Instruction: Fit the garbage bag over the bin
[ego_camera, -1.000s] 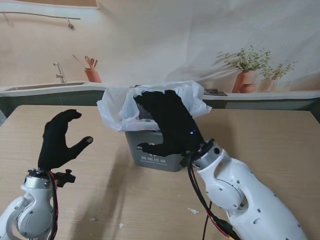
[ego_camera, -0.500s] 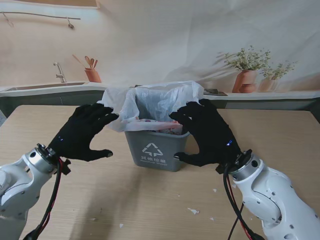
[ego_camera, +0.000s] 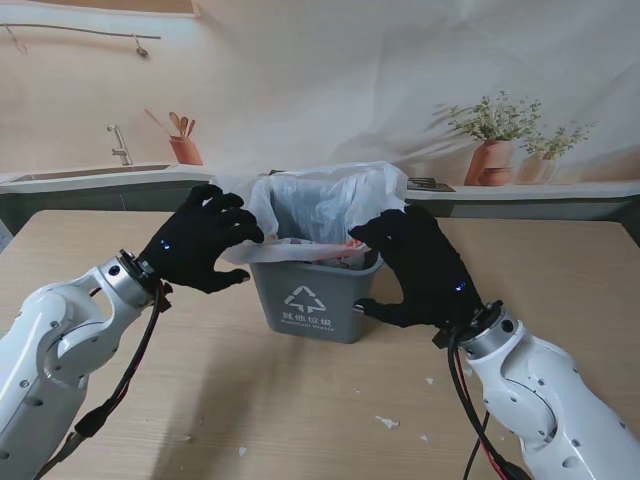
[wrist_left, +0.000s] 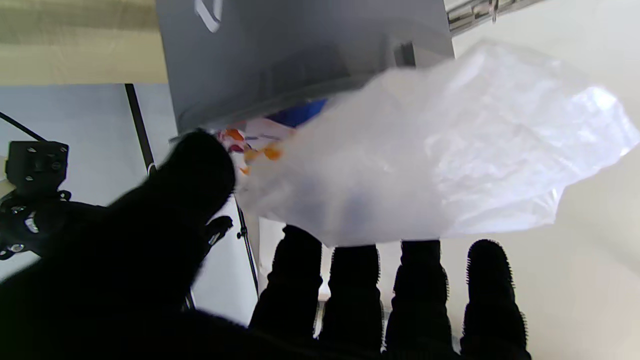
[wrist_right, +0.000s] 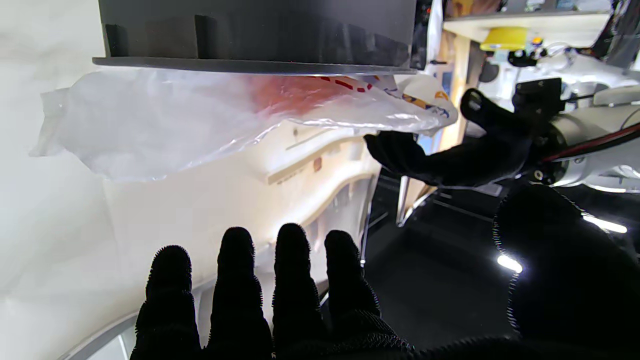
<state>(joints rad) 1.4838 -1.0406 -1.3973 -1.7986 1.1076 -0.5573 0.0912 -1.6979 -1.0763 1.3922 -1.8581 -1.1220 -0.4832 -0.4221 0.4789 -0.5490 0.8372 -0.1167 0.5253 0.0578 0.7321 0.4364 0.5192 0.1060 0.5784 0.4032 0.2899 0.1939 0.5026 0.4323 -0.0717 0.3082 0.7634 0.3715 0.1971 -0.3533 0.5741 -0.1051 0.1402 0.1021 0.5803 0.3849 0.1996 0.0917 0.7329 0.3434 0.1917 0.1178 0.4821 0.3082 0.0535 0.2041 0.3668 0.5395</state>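
Note:
A grey bin (ego_camera: 308, 298) with a recycling mark stands mid-table. A white translucent garbage bag (ego_camera: 322, 198) lines it, its mouth loose and flopping out over the rim. My left hand (ego_camera: 204, 249), in a black glove, is at the bin's left rim, open. Its fingers (wrist_left: 354, 285) reach over the bag's left flap (wrist_left: 440, 165) and the thumb sits below it. My right hand (ego_camera: 421, 270) is spread open at the bin's right side, close to the rim. In the right wrist view its fingers (wrist_right: 295, 280) stay apart from the bag (wrist_right: 175, 120) hanging off the bin (wrist_right: 255, 30).
Small paper scraps (ego_camera: 388, 422) lie on the wooden table nearer to me. Coloured rubbish shows inside the bag (ego_camera: 335, 252). Behind the table runs a counter with a sink (ego_camera: 90, 173), a utensil pot (ego_camera: 184, 148) and potted plants (ego_camera: 492, 150).
The left hand moved in from the left towards the bin, and the right hand moved from in front of the bin to its right side. The left hand then reached the bag's left flap; the right hand settled by the right rim.

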